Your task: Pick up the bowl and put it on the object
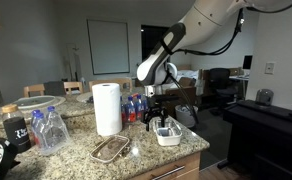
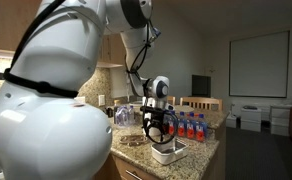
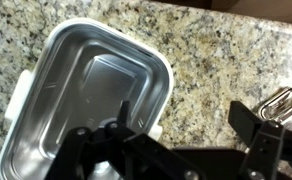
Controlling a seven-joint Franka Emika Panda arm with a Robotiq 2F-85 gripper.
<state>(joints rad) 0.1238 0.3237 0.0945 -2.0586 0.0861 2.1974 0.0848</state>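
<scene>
One bowl [image 1: 168, 136], one rectangular tray [image 1: 110, 149], one towel roll [image 1: 107, 108].

A: What kind of place is this?

B: A kitchen, in a home or office; I cannot tell which. The speckled brown granite bench [image 1: 81, 152] carries a tall white paper towel roll [image 1: 107, 108] and small drink bottles with red and blue labels [image 2: 191, 126].

A: Anything else?

B: Light wooden chairs [image 1: 74, 87] stand behind it, a large white wall board [image 2: 259, 50] hangs beyond, and a black office chair [image 1: 222, 85] stands further back.
</scene>
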